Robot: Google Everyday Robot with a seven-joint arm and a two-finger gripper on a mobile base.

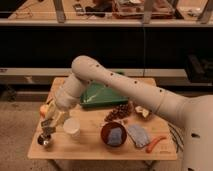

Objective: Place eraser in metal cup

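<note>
One wooden table (90, 148) held one flat green tray (100, 97), one round white cup (72, 128) and one shiny metal cup (46, 142) at the front left corner. The gripper (50, 125) hung just above that metal cup, one blocky grey eraser (48, 131) at its tip; I couldn't tell its grip.
</note>
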